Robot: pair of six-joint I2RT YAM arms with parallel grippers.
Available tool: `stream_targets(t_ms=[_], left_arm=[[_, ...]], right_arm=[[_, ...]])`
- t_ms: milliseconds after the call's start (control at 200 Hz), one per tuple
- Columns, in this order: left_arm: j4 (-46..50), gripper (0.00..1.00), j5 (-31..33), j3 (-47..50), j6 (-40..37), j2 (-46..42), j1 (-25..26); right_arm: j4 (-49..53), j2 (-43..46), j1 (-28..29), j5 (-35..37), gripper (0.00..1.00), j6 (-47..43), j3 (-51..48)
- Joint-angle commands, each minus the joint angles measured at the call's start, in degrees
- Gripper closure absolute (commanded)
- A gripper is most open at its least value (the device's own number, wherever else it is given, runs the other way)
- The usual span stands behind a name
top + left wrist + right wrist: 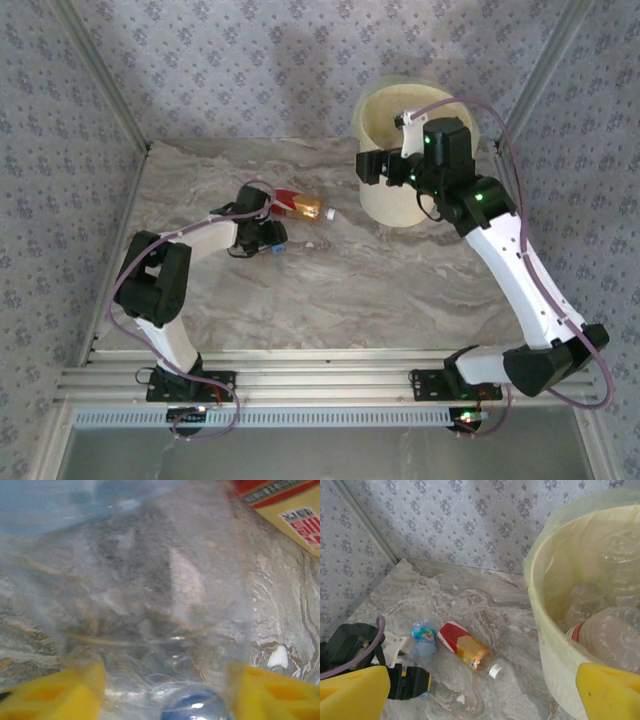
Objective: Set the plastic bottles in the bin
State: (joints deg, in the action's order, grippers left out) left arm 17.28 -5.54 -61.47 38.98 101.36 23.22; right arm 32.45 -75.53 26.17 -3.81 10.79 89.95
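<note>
Marble-pattern table point(330, 290), flowered wallpaper on the walls around it. Left end effector point(165, 695) sits left of the table's middle. Its yellow fingers point(55, 695) press both sides of a clear bottle point(160, 605) lying on the table, blue cap toward the wrist. I read that as closed on it; how firmly, I can't say. Right end effector point(482, 700) is wide open, holding nothing, hanging by the bin point(390, 205) at the far right corner.

Risks as I judge them:
- The thin wall could buckle and the bottle could squirt out on the lift.
- The orange-tinted bottle point(302, 207), red label and white cap, lies just beside on the far side and could get knocked and roll.
- The right arm hangs at the bin's near-left side, in my left arm's likely path, so a clash is possible.

The bin already holds several clear bottles point(612, 630). Gripped bottle: see-through, soft-looking, blue-labelled.
</note>
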Motion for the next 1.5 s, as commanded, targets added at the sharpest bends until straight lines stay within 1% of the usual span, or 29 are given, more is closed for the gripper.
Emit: stream_targets(t_ms=[0,145,230,350,415,510,610,675,705,830,929,1029,1064,1184,1499], left_arm=[[-1.5,0.46,0.2,0.3,0.5,-1.6,0.4],[-2.0,0.54,-0.1,2.8,0.8,-4.1,0.5],[-2.1,0.63,-0.2,4.9,0.7,-6.5,0.5],[-2.2,0.67,-1.1,8.4,-0.1,-11.2,0.6],[-2.4,0.67,-1.7,10.5,-0.8,-14.4,1.0],[-2.8,0.67,-3.2,13.6,-2.0,-19.3,2.0],[-4.1,0.67,-4.1,16.9,-3.6,-24.7,4.7],[-5.3,0.66,-3.4,19.1,-4.5,-28.2,7.2],[-5.9,0.66,-2.3,20.1,-4.8,-30.0,8.5],[-9.9,0.65,1.6,24.0,-7.2,-36.6,14.9],[-12.5,0.65,2.4,26.4,-6.9,-40.4,17.3],[-13.0,0.64,1.3,26.8,-7.4,-41.7,18.0],[-13.2,0.63,0.9,26.8,-7.7,-41.8,18.5],[-14.0,0.63,0.0,26.5,-9.1,-41.5,19.9],[-15.1,0.61,-0.9,24.3,-11.1,-39.8,21.8]], right_arm=[[-2.5,2.5,2.8,0.9,0.03,1.9,-3.1],[-3.7,3.4,6.2,1.6,0.03,4.8,-8.2],[-5.7,3.9,7.1,1.2,0.04,8.4,-11.9],[-7.8,3.5,7.9,0.7,0.05,13.4,-16.1],[-9.1,2.9,8.0,0.1,0.06,16.6,-18.2],[-11.1,0.7,8.0,-3.2,0.06,20.5,-20.0],[-13.7,-2.6,8.6,-6.2,0.05,23.8,-21.0],[-17.1,-4.7,8.8,-8.6,0.05,26.5,-21.1],[-19.2,-5.5,8.7,-9.7,0.04,27.7,-23.2],[-25.3,-10.7,8.5,-16.9,0.02,31.2,-22.6],[-29.4,-13.7,8.8,-20.9,0.02,33.6,-22.1],[-31.9,-15.3,9.0,-23.4,0.02,34.2,-22.1],[-31.8,-15.9,9.1,-24.0,0.02,34.1,-19.9],[-33.5,-17.4,9.2,-26.5,0.02,34.9,-19.3],[-35.1,-19.9,9.6,-28.5,0.02,35.6,-18.6]])
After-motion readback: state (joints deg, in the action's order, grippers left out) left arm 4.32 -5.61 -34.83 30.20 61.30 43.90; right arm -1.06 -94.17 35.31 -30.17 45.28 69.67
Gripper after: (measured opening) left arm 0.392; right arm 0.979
